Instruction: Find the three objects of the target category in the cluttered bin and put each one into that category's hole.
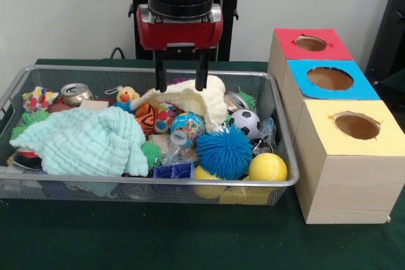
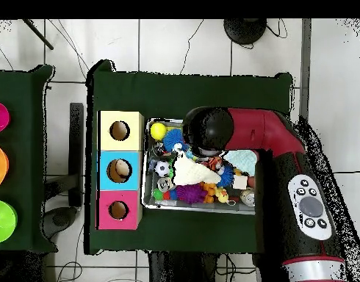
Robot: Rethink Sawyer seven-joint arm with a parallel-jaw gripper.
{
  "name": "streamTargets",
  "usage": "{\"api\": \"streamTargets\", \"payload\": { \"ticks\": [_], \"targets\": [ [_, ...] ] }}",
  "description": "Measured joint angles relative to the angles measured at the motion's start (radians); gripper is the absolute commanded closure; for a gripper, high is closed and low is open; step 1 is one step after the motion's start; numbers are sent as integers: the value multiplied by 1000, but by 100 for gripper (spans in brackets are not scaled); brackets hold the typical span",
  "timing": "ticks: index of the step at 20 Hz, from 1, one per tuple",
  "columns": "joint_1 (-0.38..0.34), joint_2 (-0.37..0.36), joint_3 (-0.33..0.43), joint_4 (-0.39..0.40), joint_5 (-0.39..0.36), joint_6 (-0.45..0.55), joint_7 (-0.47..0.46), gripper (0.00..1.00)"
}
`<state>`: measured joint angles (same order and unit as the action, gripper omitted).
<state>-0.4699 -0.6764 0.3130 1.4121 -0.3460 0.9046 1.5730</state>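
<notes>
Waffle-textured cream cloth (image 1: 201,100), hand (image 1: 181,84) open above the toys in front — wire-mesh bin (image 1: 269,90)

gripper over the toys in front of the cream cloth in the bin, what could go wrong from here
1. The open gripper hovers above the toys in front of the cream cloth, which drapes over toys; closing on it may lift the cloth and drag loose items such as the soccer ball out of the wire bin.
2. The cloth hides what lies beneath, so a grab could miss the wanted item.
3. Pushing deeper may jam the fingers against packed toys.
</notes>
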Motion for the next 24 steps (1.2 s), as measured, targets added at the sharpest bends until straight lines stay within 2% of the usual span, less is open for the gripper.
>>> {"api": "streamTargets", "payload": {
  "ticks": [10, 24],
  "targets": [
    [2, 123, -27, -87, -4, -17, 0, 0],
    [19, 246, -69, -98, -10, -122, 0, 0]
  ]
}}
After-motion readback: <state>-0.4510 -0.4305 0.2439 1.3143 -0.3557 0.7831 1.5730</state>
